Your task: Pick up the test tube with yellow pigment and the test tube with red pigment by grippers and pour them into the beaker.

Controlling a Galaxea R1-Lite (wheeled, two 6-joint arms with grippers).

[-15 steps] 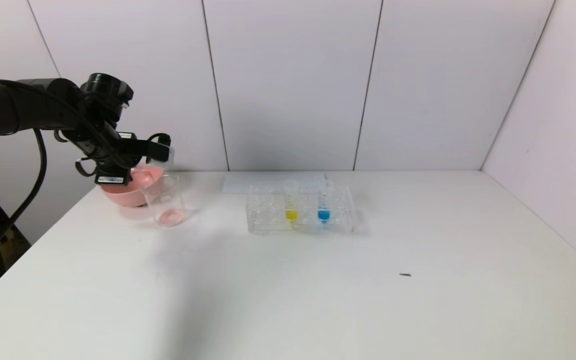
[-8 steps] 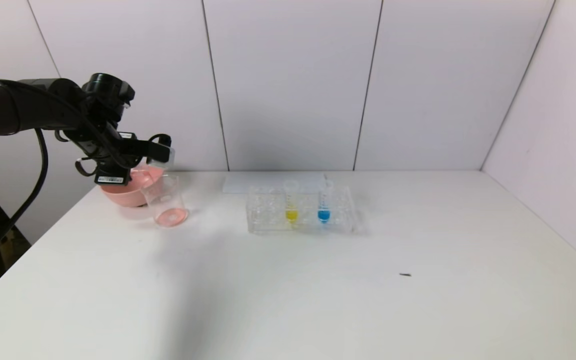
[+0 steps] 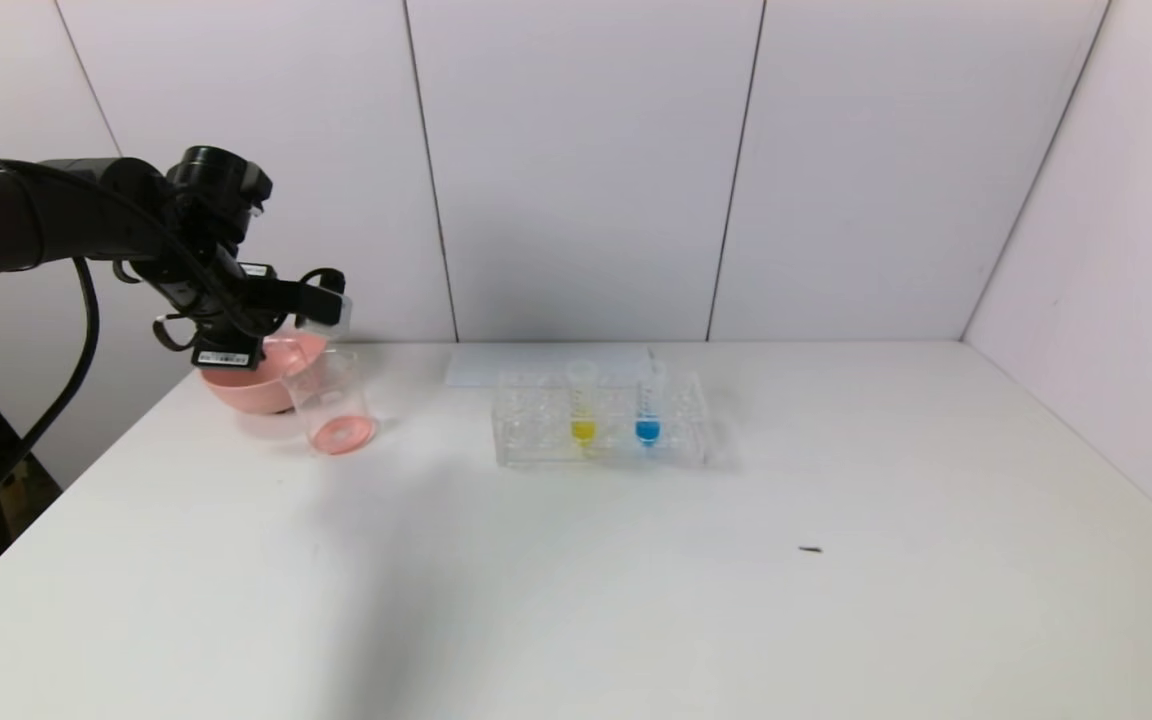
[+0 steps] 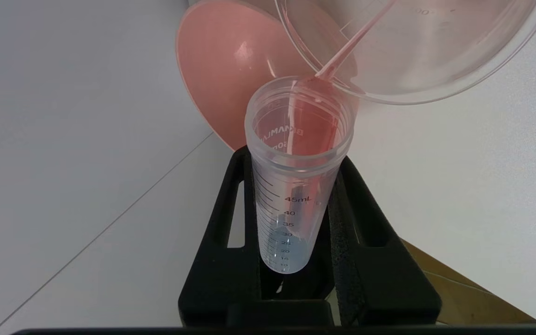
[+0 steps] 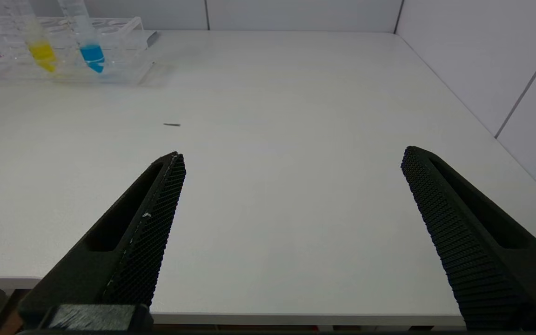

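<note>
— Red-orange liquid: where is it?
— A thin stream runs from the test tube with red pigment [image 4: 296, 153] into the beaker [image 3: 328, 402], where a pink pool lies on the bottom. The beaker stands near the tabletop's far left corner, just in front of a pink bowl [image 3: 254, 378].
— What holds the tube?
— The left gripper [image 3: 321, 300], its fingers clamped on the tube's sides, tipped above the beaker's rim.
— And the yellow one?
— The test tube with yellow pigment [image 3: 582, 404] stands upright in a clear rack [image 3: 536, 440] near the tabletop's far edge, beside a blue-filled tube [image 3: 648, 402].
— The other arm?
— The right gripper [image 5: 291, 163] hangs by the tabletop's near edge, fingers spread wide, holding nothing.
</note>
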